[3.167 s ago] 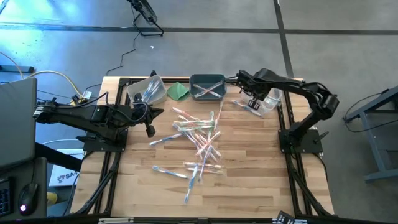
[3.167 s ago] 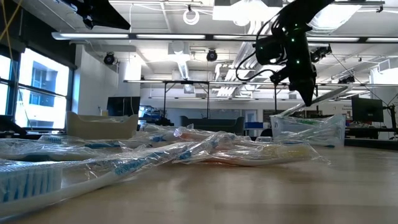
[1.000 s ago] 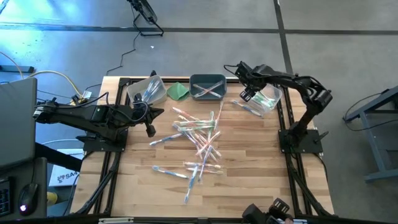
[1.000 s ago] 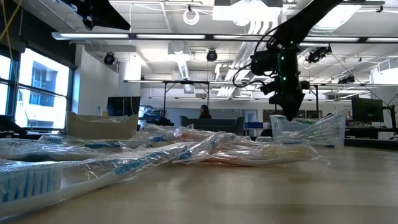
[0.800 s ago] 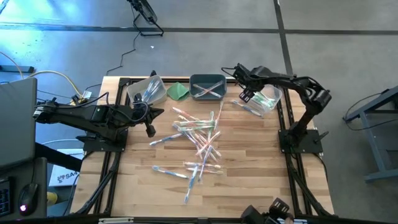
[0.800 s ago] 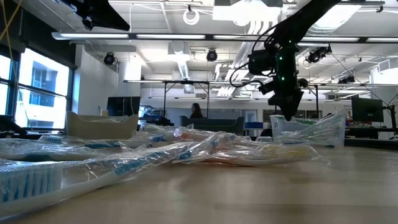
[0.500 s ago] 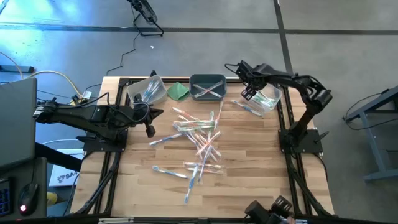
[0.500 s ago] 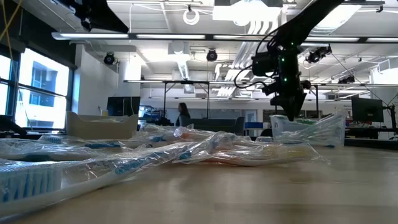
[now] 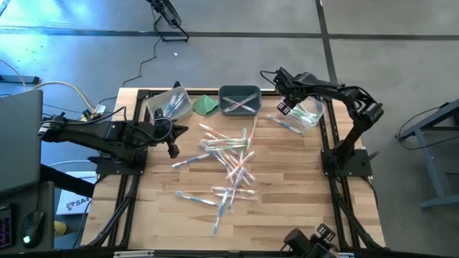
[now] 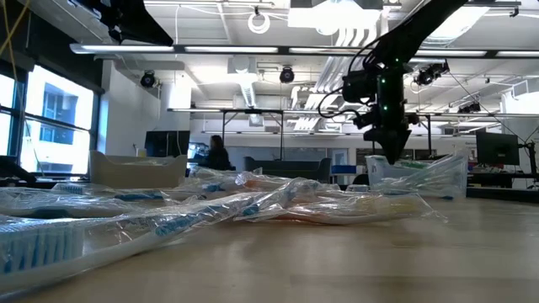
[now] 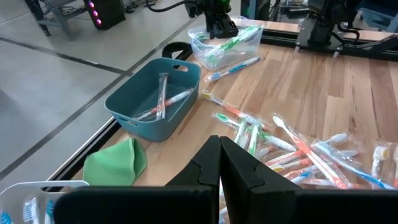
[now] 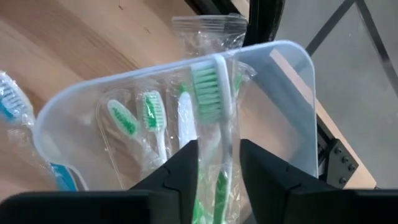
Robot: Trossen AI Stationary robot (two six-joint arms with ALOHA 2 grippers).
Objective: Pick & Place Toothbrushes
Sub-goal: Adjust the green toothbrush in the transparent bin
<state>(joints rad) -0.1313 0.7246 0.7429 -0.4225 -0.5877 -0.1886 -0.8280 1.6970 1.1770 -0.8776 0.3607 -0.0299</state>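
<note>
A: State the edges and free room on the counter [image 9: 287,208].

B: The toothbrushes [image 9: 228,163] lie in a loose heap over the counter's middle. The near strip and the right-hand strip beside the heap are bare wood. Along the far edge stand a clear bin at left [image 9: 169,104], a folded green cloth [image 9: 206,104], a teal bin [image 9: 239,100] and a clear bin at right [image 9: 308,113]. One blue-marked brush [image 9: 284,125] lies on the wood just beside the right clear bin.

A: Changes against the earlier frames?

B: The right claw [image 9: 285,106] was farther right over its clear bin three seconds ago; it now sits over that bin's inner edge. The heap is unchanged. In the low view, a person [image 10: 216,155] in the room behind has walked leftward.

A: Claw states?

B: Right claw: fingers narrowly parted with a wrapped green toothbrush [image 12: 211,106] standing between them, above the clear bin holding other green brushes. Whether the fingers press it cannot be told. Left claw [image 11: 219,163]: fingers fully together, empty, hanging over the counter's left side.
</note>
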